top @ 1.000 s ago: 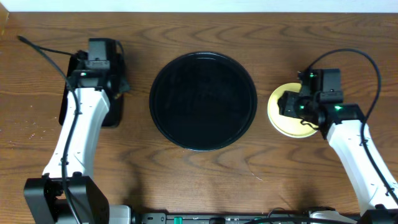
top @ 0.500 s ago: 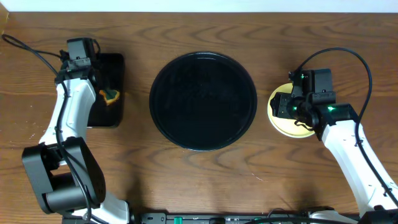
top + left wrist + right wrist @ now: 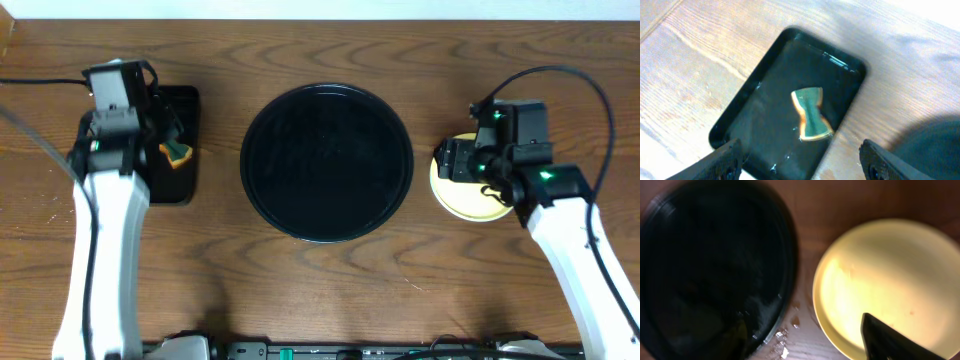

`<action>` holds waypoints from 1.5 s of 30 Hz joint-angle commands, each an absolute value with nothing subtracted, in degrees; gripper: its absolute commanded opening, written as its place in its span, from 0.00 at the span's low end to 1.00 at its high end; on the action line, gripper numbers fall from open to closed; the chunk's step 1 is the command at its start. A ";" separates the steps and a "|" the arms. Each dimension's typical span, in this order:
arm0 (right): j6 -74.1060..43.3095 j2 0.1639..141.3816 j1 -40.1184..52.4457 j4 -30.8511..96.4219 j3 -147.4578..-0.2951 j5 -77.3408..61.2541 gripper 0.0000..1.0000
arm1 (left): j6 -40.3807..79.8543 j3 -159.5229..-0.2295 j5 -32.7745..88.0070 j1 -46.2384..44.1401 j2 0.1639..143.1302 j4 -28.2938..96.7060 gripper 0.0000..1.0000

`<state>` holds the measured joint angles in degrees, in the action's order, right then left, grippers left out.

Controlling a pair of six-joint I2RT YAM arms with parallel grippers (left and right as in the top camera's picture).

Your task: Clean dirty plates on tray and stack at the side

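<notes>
1. The left gripper (image 3: 801, 152) stands wide open and holds nothing. It hangs over the small tray (image 3: 750, 125), where the sponge (image 3: 811, 114) lies loose.
2. The right gripper (image 3: 450, 163) looks open too and grasps nothing. Only one finger (image 3: 890, 335) is clear; the other is lost against the dark.
3. The yellow plate (image 3: 880, 275) lies on the table (image 3: 300, 290), just beside the round tray (image 3: 326, 162), and looks clean. No plate is on the tray.
4. Risk, as I judge it: the right finger hangs over the plate's rim, so a low sideways move could push the plate. Wet drops (image 3: 785, 335) beside it may let it slide.
5. The blue plates are not seen. Maybe they are under the yellow one, but I cannot tell. The right arm also covers part of the plate from above.
</notes>
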<state>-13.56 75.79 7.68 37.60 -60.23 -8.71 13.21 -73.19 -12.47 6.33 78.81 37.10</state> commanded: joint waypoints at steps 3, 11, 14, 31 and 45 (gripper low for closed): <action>-12.53 67.40 8.23 37.19 -65.17 -8.36 0.99 | 12.69 -73.08 -12.45 4.62 70.87 39.79 0.75; -12.62 52.58 8.23 36.27 -66.43 -7.68 0.99 | 12.69 -73.08 -12.43 4.64 67.64 39.90 0.76; -12.78 47.75 8.23 36.62 -66.43 -7.99 0.99 | 12.69 -73.08 -12.43 4.64 67.90 39.88 0.75; -10.57 40.69 7.68 41.34 -62.94 10.15 0.99 | 12.69 -73.08 -12.43 4.64 68.20 39.90 0.75; -9.30 19.97 0.84 10.81 -27.09 0.95 0.99 | 12.69 -73.08 -12.43 4.64 68.20 39.90 0.76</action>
<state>-10.20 23.62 1.74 13.85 -33.50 3.70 13.21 -73.19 -12.34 4.67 68.14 39.88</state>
